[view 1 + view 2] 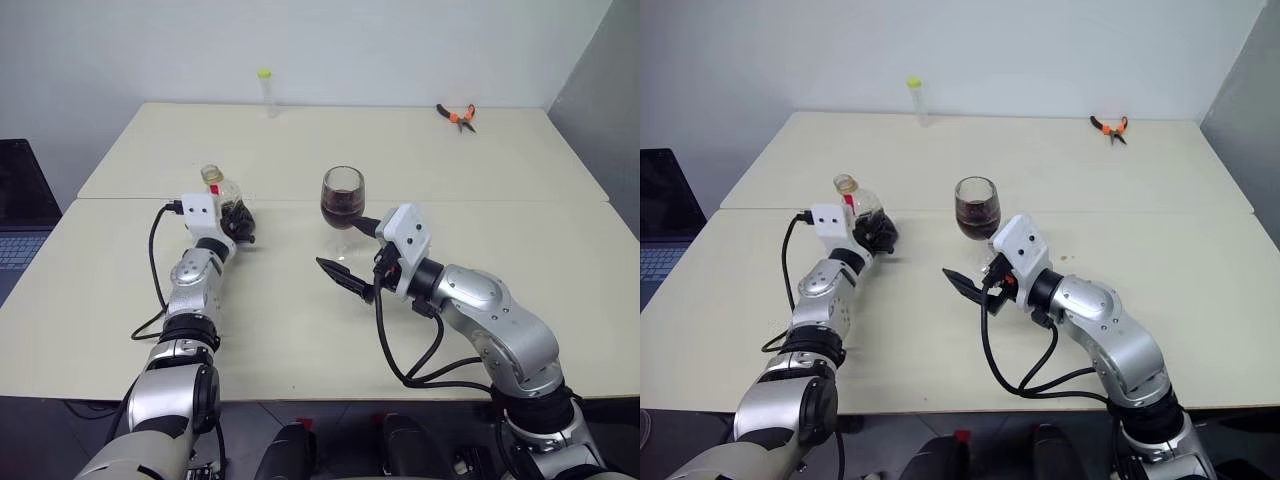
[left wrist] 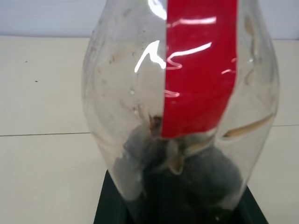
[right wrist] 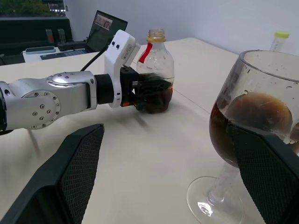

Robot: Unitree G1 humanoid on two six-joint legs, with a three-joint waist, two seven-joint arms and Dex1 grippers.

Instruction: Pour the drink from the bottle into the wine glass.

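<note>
The right gripper (image 1: 345, 280) stands wide open beside the stem of the clear wine glass (image 1: 342, 200), upright and half full of dark drink (image 3: 233, 130). Farther left, the squat clear plastic bottle (image 1: 225, 200) stands upright, uncapped; the left gripper (image 3: 149, 93) seems clamped around its base.

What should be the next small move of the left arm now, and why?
Probably open the left gripper fully and draw back. The bottle stands upright on the table, still about a third full, and the wine glass already holds the drink.
</note>
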